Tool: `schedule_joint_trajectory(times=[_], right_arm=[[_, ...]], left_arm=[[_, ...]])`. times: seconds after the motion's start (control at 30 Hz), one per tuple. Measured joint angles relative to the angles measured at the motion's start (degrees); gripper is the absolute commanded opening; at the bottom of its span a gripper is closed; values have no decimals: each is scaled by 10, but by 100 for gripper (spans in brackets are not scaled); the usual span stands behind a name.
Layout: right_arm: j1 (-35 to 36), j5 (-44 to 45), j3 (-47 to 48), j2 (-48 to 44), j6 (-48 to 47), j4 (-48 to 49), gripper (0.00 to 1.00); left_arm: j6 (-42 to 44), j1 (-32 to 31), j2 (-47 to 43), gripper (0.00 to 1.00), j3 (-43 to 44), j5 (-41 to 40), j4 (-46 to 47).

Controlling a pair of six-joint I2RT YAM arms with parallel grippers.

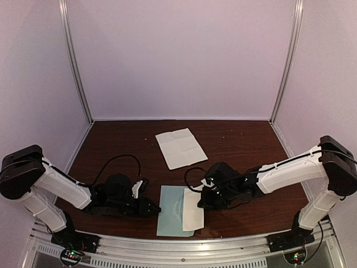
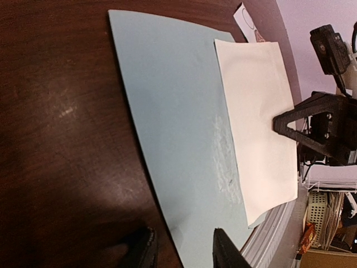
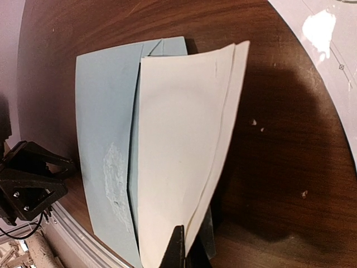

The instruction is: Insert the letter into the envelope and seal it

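pale teal envelope [image 1: 170, 215] lying flat, faint whitish print, folded cream letter [image 1: 194, 211] overlapping its right side

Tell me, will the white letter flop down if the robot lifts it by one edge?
Probably a bit. The folded letter is thin paper and its layers gape near the right pincer, so it would likely bend. It looks light, and could slide easily over the smooth envelope.
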Motion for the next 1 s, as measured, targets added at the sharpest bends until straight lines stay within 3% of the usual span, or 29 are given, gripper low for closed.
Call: schedule_joint_trajectory(times=[1.0], right_arm=[[0,-42,2,19,-1,41,0]], left_arm=[[0,0,34,35,15,20,30]])
